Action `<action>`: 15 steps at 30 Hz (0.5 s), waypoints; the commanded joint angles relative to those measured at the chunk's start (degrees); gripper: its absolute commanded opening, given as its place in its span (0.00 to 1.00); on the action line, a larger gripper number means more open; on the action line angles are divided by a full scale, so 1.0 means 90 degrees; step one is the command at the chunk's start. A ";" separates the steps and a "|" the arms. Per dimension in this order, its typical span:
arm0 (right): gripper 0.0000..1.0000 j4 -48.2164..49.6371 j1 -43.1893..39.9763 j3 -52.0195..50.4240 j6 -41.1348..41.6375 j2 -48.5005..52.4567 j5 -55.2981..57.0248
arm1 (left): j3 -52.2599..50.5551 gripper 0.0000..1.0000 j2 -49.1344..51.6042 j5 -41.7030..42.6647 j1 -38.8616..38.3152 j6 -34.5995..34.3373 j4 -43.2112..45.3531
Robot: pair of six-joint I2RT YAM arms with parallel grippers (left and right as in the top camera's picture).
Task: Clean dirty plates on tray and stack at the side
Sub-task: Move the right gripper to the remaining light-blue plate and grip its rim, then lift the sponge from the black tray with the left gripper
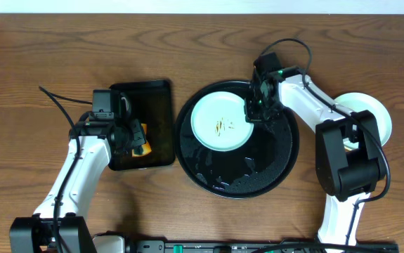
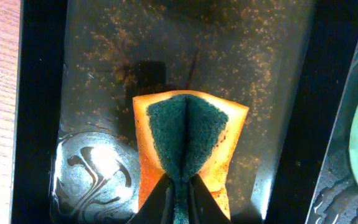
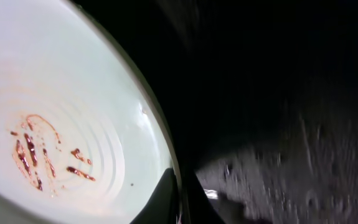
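A pale mint-blue plate (image 1: 220,124) with thin brown smears lies on the upper left of the round black tray (image 1: 272,172). My right gripper (image 1: 256,111) is shut on the plate's right rim; the right wrist view shows the smeared plate (image 3: 60,124) with the rim pinched between my fingers (image 3: 182,205). My left gripper (image 1: 133,138) is shut on an orange sponge with a green scouring face (image 2: 188,146), folded between the fingers (image 2: 180,202) above the rectangular black tray (image 1: 156,112). More pale plates (image 1: 377,116) sit at the right, partly hidden by my right arm.
The rectangular tray's floor (image 2: 104,62) is wet and speckled with brown crumbs. The round tray's surface (image 3: 303,155) is wet with droplets. Bare wooden table (image 1: 33,63) lies around both trays.
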 commanded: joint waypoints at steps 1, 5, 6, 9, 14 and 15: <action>0.01 -0.0452 0.0095 -0.0017 -0.0015 -0.0051 0.0313 | 0.0005 0.09 -0.0036 -0.0085 -0.0017 -0.0032 0.0070; 0.01 -0.0952 0.0095 -0.0017 -0.0015 -0.0053 0.0816 | -0.0056 0.09 0.0168 -0.0080 -0.0017 -0.0032 0.0289; 0.01 -0.1005 0.0095 -0.0017 -0.0012 -0.0051 0.0879 | -0.0068 0.09 0.0262 -0.0080 -0.0017 -0.0034 0.0335; 0.01 -0.1037 0.0095 -0.0017 -0.0015 -0.0051 0.0903 | -0.0073 0.09 0.0685 -0.0046 -0.0017 -0.0034 0.0461; 0.01 -0.1030 0.0097 -0.0017 -0.0063 -0.0051 0.0901 | -0.0073 0.08 0.1263 -0.0015 -0.0017 -0.0032 0.0755; 0.01 -0.1030 0.0097 -0.0017 -0.0063 -0.0051 0.0901 | -0.0073 0.08 0.1314 -0.0029 -0.0017 -0.0034 0.0823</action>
